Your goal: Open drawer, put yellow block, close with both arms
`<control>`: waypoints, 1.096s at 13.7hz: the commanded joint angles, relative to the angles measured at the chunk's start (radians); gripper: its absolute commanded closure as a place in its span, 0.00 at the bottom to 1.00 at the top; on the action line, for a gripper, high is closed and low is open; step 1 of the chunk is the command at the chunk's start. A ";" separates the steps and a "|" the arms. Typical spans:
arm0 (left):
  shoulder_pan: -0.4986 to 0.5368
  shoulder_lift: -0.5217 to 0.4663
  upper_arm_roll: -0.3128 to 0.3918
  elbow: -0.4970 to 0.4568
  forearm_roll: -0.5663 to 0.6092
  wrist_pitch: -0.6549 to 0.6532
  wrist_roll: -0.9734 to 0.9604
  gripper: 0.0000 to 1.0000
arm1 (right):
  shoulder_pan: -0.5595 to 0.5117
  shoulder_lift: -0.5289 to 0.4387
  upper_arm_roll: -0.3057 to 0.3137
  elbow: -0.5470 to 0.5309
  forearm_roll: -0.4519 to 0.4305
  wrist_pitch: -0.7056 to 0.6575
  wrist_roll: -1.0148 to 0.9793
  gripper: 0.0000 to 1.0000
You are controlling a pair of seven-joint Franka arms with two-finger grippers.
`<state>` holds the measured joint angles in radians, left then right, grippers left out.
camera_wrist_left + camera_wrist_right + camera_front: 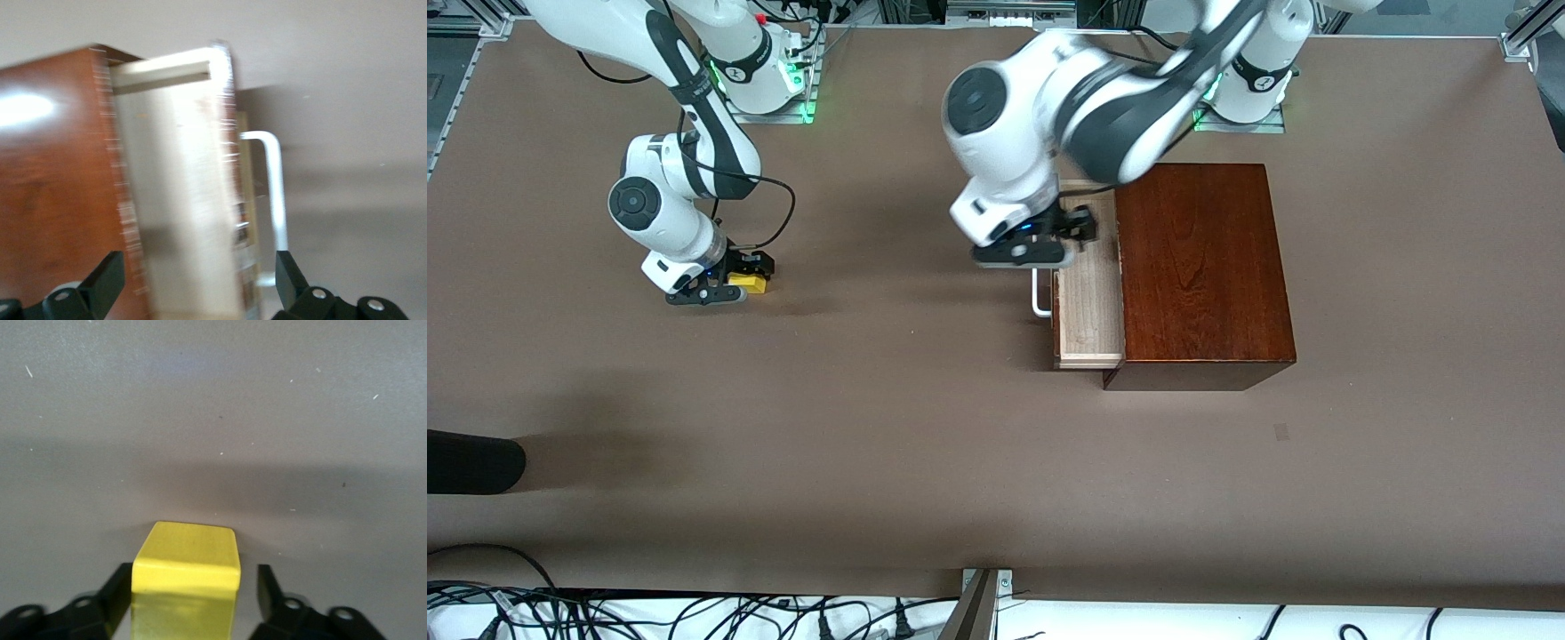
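The table (925, 444) fills the front view, a bare brown sheet; on it, right of centre in the frame, sits the mahogany box (1200, 267), and from its side toward the right arm's end the drawer (1089, 307) stands pulled partly out, pale tray showing, white handle (1040, 298) at centre frame. The left arm (1085, 107) reaches down from the upper right of the frame; the left gripper (1069, 233) hangs over the drawer's tray, and in the left wrist view its fingers (100, 283) stand wide apart, clasping nothing, with the handle between them in the frame. The right arm (685, 133) comes from the upper left; the right gripper (734, 283) is low at the table, centre left of the frame, its fingers (270, 590) spread either side of the yellow block (751, 283), which rests on the table well apart from the drawer.

As I judge it, a gap shows on one side, so a lopsided closing could nudge or twist the block; the drawer looks only partly open, so the block might catch the box edge when lowered; and the left arm, over the tray, could obstruct the delivery.
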<state>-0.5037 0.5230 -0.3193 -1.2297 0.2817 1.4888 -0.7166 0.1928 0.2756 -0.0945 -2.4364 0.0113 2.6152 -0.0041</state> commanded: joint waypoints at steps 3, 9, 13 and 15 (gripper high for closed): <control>0.290 -0.170 -0.014 -0.021 -0.099 -0.041 0.265 0.00 | -0.001 -0.015 0.010 0.016 0.015 -0.009 -0.005 1.00; 0.601 -0.244 -0.014 -0.019 -0.157 -0.080 0.609 0.00 | 0.001 -0.075 0.122 0.184 0.010 -0.128 -0.004 1.00; 0.669 -0.300 0.040 -0.043 -0.168 -0.104 0.666 0.00 | 0.078 -0.032 0.170 0.537 0.006 -0.554 -0.004 1.00; 0.532 -0.419 0.226 -0.196 -0.219 -0.044 0.655 0.00 | 0.178 -0.020 0.170 0.637 -0.002 -0.624 -0.007 1.00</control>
<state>0.1392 0.2564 -0.2334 -1.2514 0.1114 1.3873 -0.0701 0.2842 0.2145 0.0781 -1.9155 0.0113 2.0683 -0.0067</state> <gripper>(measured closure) 0.000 0.445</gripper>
